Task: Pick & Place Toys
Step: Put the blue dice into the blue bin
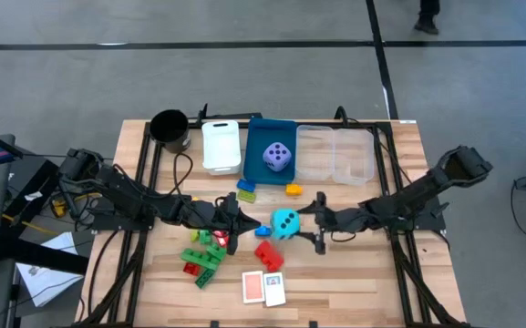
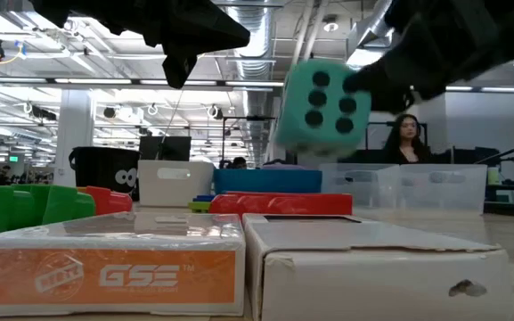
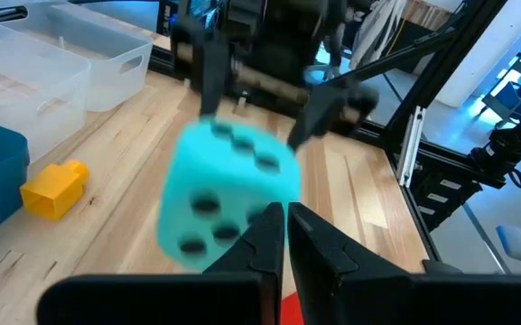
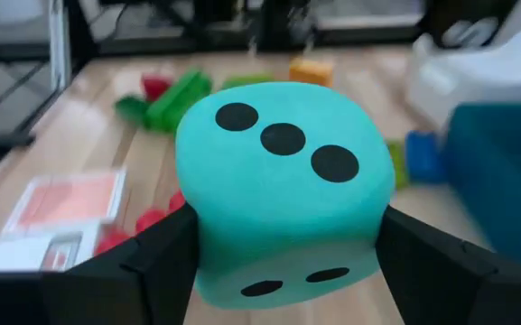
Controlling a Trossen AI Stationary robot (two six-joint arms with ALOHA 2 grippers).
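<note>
One purple die (image 1: 278,157) in blue bin (image 1: 255,137).

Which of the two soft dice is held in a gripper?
The cyan die, clamped between the right gripper's fingers above the table; the purple die lies untouched in the blue bin.

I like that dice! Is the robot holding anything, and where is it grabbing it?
Yes. The right gripper holds the cyan die by two opposite side faces, lifted off the table. The left gripper is shut and holds nothing.
</note>
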